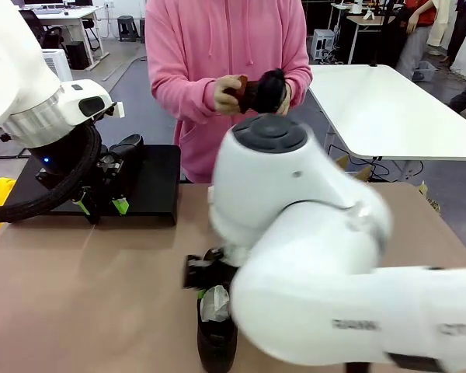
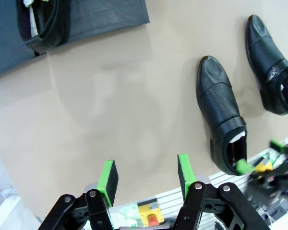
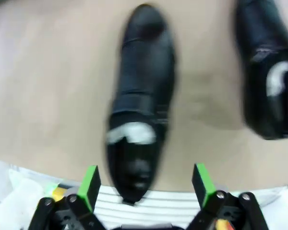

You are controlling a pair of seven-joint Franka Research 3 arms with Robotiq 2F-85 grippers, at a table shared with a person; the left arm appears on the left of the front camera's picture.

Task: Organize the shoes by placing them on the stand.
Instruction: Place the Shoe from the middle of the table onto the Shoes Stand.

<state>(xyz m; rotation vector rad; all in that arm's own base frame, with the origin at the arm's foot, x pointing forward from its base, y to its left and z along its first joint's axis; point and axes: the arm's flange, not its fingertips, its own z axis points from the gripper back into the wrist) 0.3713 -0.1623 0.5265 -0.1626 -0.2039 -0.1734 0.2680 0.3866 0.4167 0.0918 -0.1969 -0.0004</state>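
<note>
The tan surface (image 1: 85, 295) takes up most of the front view, and at its far left sits the low black stand (image 1: 155, 186), wide enough for shoes to line up side by side. Across the surface, a person in a pink hoodie (image 1: 217, 47) holds one shoe up (image 1: 268, 89) with a small brown brush (image 1: 234, 87) against it. That looks like cleaning it before it goes on the stand.

The right arm (image 1: 311, 272), smeared with blur, stoops over the near shoe (image 3: 139, 110). This shoe lies on the surface, stuffed with white paper. The right gripper (image 3: 146, 184) has its fingers spread wide and empty, one on each side of the heel end, sweeping fast well above the shoe.

Just beside it lies the fourth shoe (image 3: 269, 91), untouched. One shoe (image 2: 43, 24) already rests on the stand near the middle, which leaves room for the others.

The left gripper (image 2: 146, 172) hovers over bare surface by the stand, fingers parted and holding nothing. It looks ready for its next pick.
</note>
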